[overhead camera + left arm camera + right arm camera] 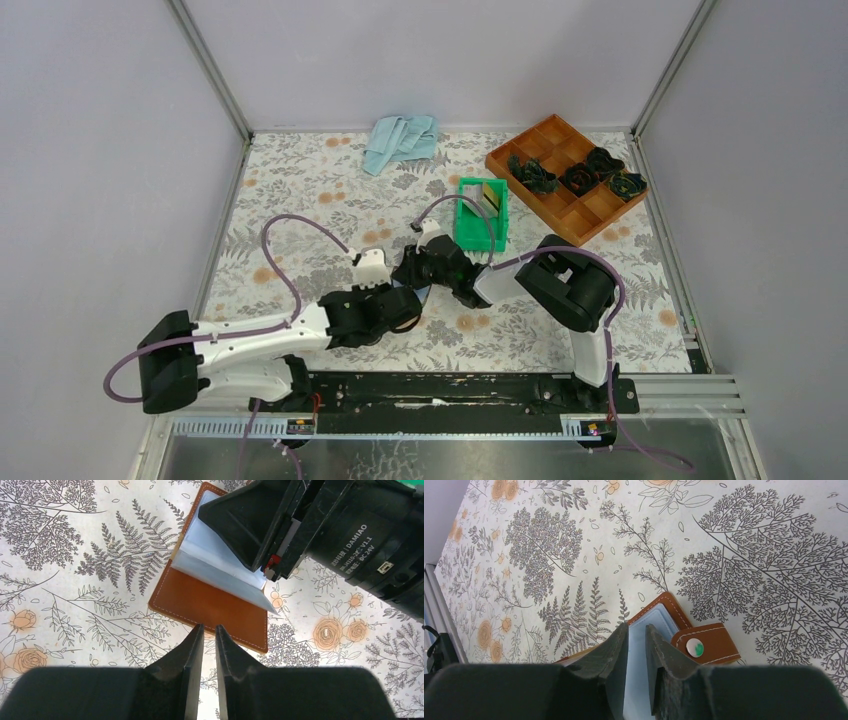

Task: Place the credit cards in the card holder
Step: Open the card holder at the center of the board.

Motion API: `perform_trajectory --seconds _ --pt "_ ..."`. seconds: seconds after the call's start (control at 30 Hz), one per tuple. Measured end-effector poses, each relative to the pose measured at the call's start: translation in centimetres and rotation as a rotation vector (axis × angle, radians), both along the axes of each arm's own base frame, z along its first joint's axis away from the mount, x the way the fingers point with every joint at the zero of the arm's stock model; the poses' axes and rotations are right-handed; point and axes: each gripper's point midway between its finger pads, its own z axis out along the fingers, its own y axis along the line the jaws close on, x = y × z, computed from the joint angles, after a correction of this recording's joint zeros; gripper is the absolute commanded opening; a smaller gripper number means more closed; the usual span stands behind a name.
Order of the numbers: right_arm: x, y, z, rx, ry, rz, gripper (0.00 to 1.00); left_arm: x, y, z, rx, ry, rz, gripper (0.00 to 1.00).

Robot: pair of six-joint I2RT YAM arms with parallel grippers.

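The card holder (pixel 215 605) lies open on the floral cloth, its brown leather flap towards my left gripper (pixel 209 629) and its clear sleeves (pixel 210 555) fanned up behind. My left jaws stand a narrow slit apart at the flap's near edge, with nothing between them. My right gripper (pixel 636 629) is down on the pale sleeves beside the snap tab (pixel 704 647), its jaws also slightly apart; only the sleeve surface shows in the gap. One of its fingers (pixel 240 525) rests on the sleeves. A gold-tan credit card (pixel 492 192) stands in the green bin (pixel 467 225).
An orange-brown wooden compartment tray (pixel 565 205) holding dark bundles sits at the back right, just behind the bin. A light blue cloth (pixel 400 140) lies at the back centre. Both arms meet over the middle of the table, with purple cables looping above them.
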Motion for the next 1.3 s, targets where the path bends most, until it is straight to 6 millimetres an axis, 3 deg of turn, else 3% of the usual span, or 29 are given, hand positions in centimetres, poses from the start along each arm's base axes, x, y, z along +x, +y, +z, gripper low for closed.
perform_trajectory --seconds 0.77,1.07,1.3 --pt "0.5 -0.4 0.0 0.001 -0.001 -0.047 0.27 -2.0 0.6 -4.2 0.080 0.062 0.043 0.25" --pt "0.5 -1.2 -0.1 -0.004 -0.002 -0.081 0.27 -1.0 2.1 -6.2 0.127 0.056 0.110 0.25" --pt "0.7 -1.9 0.0 -0.005 0.003 -0.126 0.27 1.6 3.6 -6.4 0.086 0.036 0.199 0.25"
